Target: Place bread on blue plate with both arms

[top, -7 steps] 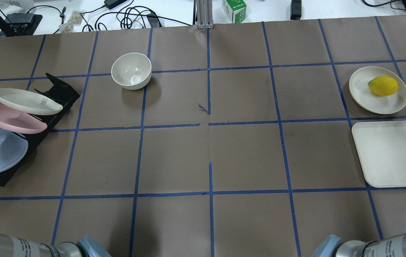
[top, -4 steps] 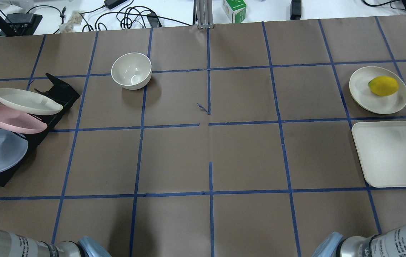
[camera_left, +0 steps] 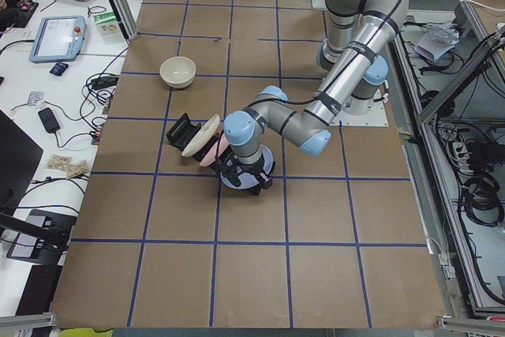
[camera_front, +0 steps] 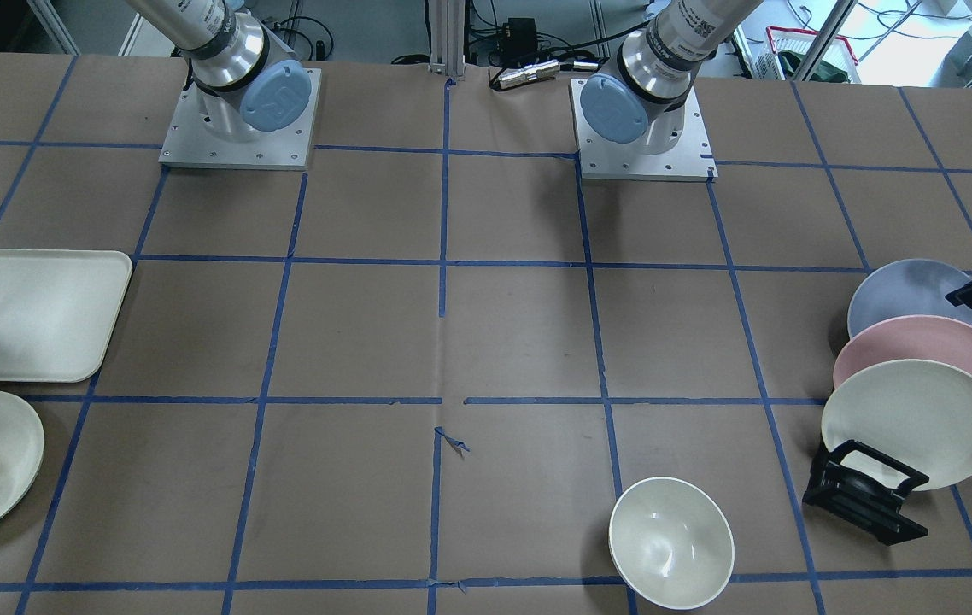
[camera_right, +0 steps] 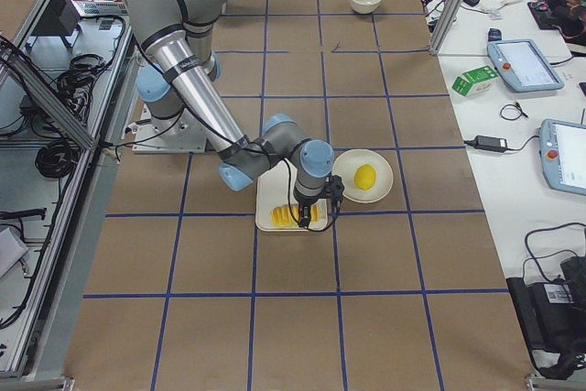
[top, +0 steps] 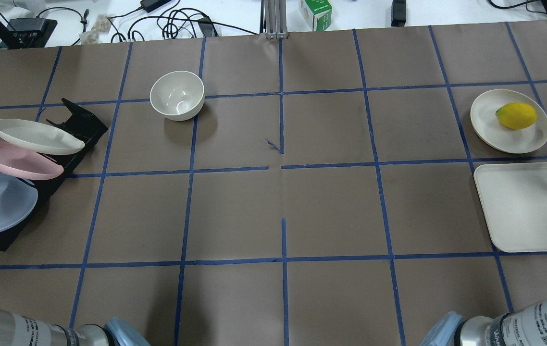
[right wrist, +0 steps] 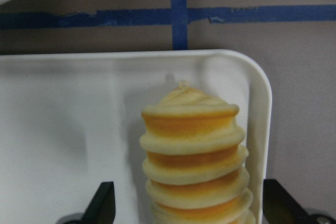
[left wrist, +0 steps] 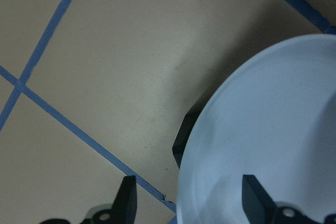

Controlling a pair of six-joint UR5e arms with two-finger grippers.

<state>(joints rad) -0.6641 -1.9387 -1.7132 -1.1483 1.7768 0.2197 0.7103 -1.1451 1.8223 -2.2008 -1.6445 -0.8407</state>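
Since a second ago the right hand (right wrist: 189, 203) has come down over the bread (right wrist: 191, 145) on the white tray (right wrist: 63, 129), open astride it. The left hand (left wrist: 190, 198), open too, straddles the rim of the blue plate (left wrist: 273, 119).

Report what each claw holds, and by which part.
Nothing yet: left claw open astride the rim of the blue plate, right claw open around the bread without touching.

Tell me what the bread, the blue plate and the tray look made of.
Bread: probably moulded plastic or foam, given its identical smooth ridges with slight sheen. Blue plate: likely matte plastic or melamine, evenly coloured, without glare. Tray: similar cream plastic, rounded rim.
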